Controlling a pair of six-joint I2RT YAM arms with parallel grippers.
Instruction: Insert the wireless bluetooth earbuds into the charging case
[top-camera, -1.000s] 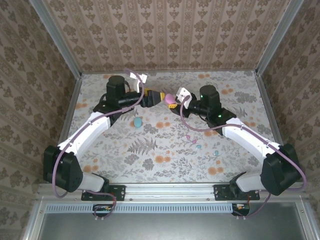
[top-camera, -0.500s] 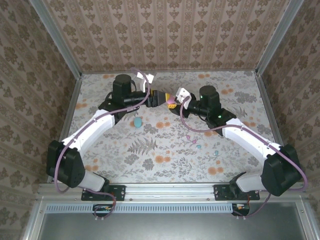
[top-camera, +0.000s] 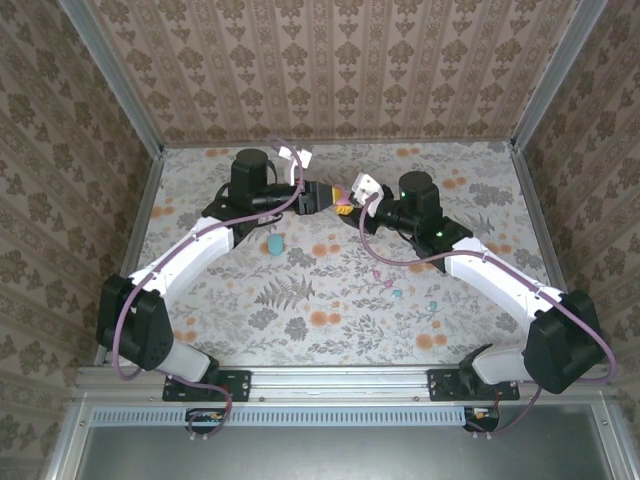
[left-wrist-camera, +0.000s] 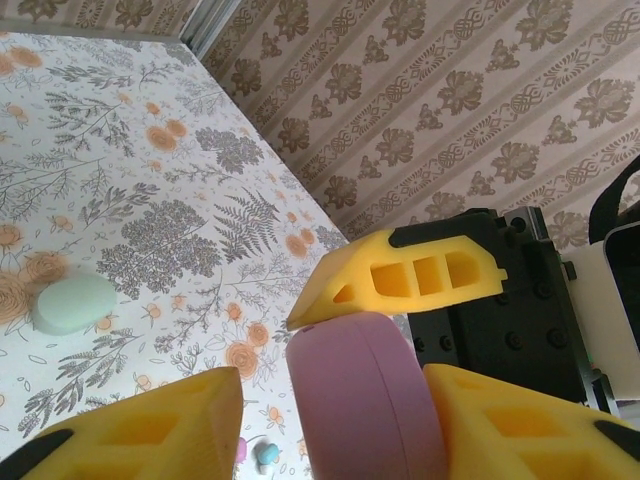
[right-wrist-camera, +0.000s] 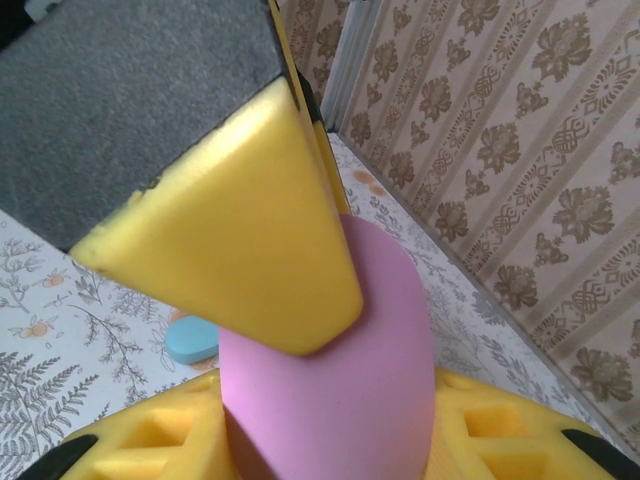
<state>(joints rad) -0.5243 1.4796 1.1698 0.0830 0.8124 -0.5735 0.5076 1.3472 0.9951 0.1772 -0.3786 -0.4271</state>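
My two grippers meet at the far middle of the table (top-camera: 300, 300). The pink charging case (right-wrist-camera: 350, 300) sits between them, lifted off the floral surface.

My right gripper (right-wrist-camera: 325, 420) is clamped on the case. In the right wrist view it stands up from between my two yellow fingers, which press it on both sides.

My left gripper (left-wrist-camera: 335, 400) reaches in from the left and straddles the same case with its jaws apart. In the left wrist view one of its fingers (left-wrist-camera: 520, 430) lies against the case. The other finger leaves a gap on the opposite side, and the table shows through it, so this grip is not closed. One finger of my right gripper rests on the edge of the case just above. I cannot tell whether the case's lid is open.

The wireless bluetooth earbuds (top-camera: 397, 293) lie loose on the table, nearer than my jaws and to the right. They are well apart from both grippers and from the pink case. In the left wrist view two of them, one light blue and one pink, show small through the gap beside my left finger.

A pale blue-green case (top-camera: 273, 243) lies flat on the table, near and left of where my grippers meet, apart from them.
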